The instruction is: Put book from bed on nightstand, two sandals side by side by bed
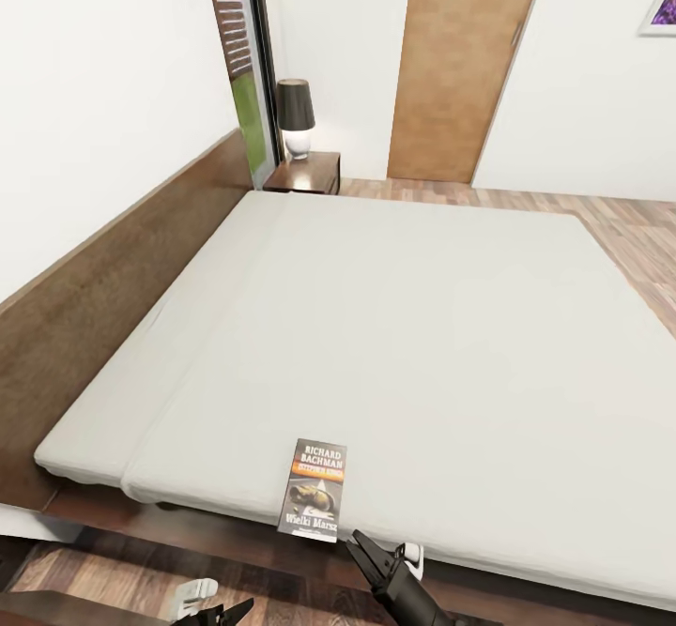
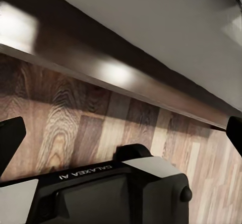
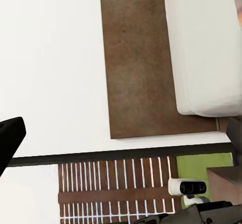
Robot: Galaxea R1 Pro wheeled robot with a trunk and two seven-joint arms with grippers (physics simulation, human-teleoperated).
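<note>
Nothing done yet: the book (image 1: 314,489) lies on the bed (image 1: 422,326) just ahead of my open right gripper (image 1: 368,551); left gripper (image 1: 225,613) open too.

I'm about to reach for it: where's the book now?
In the head view the book lies flat at the near edge of the bed, overhanging it slightly, just left of and beyond the right hand.

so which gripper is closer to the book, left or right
The right gripper: its fingertips sit just beside the book at the mattress edge. The left gripper hangs lower, over the floor.
</note>
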